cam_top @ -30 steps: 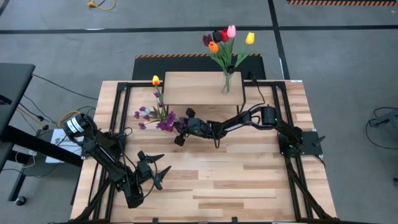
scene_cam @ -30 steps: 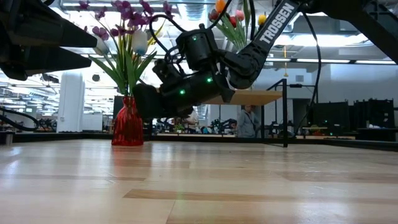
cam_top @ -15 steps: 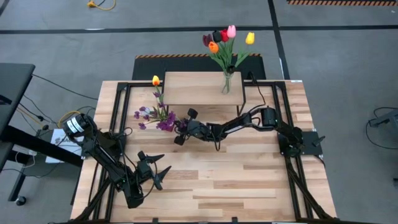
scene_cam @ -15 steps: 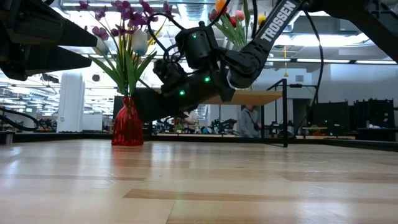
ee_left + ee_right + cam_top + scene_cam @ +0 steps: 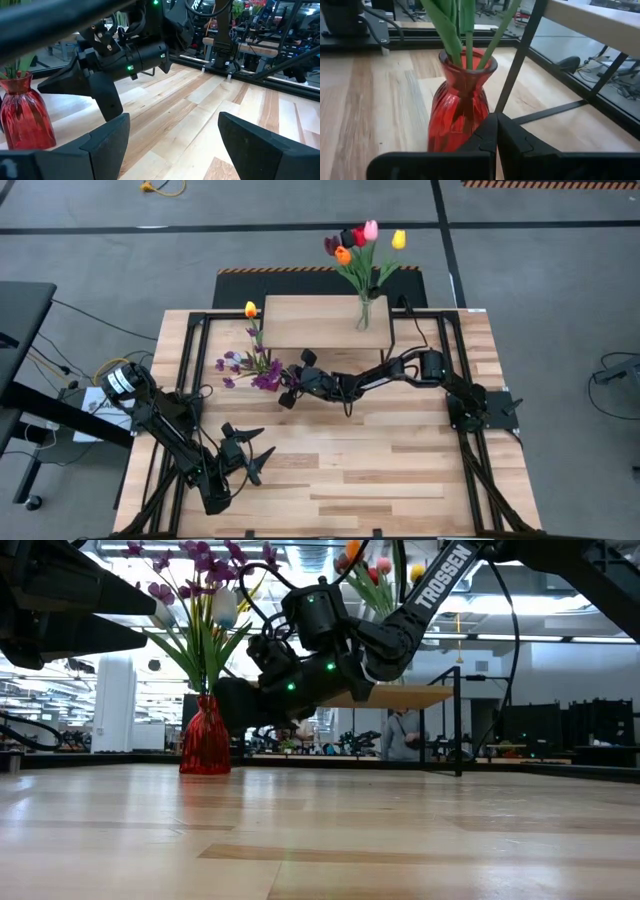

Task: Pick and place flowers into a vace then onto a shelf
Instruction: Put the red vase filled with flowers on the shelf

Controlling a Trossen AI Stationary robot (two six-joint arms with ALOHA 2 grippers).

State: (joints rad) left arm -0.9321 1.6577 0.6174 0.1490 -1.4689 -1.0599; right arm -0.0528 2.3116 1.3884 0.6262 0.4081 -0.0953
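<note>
Careful: your right hand [image 5: 291,388], fingers clenched together, sits just beside the red vase [image 5: 460,107]; nudge it and the top-heavy flowers [image 5: 205,600] topple.

Two vases hold flowers: one red vase [image 5: 461,102] stands on the table [image 5: 400,470] just beside the shelf [image 5: 310,320], one clear vase [image 5: 364,313] stands on the shelf. Two robot arms reach over the table.

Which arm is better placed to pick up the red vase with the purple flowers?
The right arm. Its pincer, fingers shut, is right in front of the red vase, beside the shelf. The left pincer is open but waits a short way off, in front of the vase.
</note>
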